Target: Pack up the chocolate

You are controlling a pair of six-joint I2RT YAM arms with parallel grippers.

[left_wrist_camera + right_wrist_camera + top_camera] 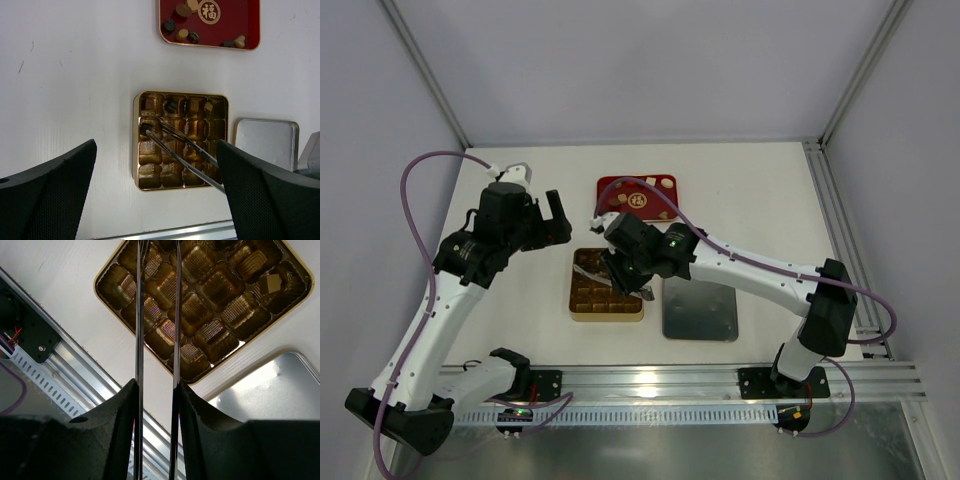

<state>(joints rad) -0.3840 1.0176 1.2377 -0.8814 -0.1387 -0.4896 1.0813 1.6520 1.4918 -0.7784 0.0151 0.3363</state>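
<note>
On the red tray [225, 22] a gold "福" [209, 11] shows; left end effector [155, 144] gapes, right end effector [157, 385] grips tweezers [138, 315].

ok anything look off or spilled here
Only one small thing: the light brown square piece in the top right compartment of the gold box, left wrist view, sits turned cornerwise in its cell rather than square. I see no chocolate loose on the table; the rest is in cells or the red tray.

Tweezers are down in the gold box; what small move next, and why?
Probably lift the tweezers straight up: their tips stand apart at a dark piece lying in a gold box cell, and more chocolate waits on the red tray.
</note>
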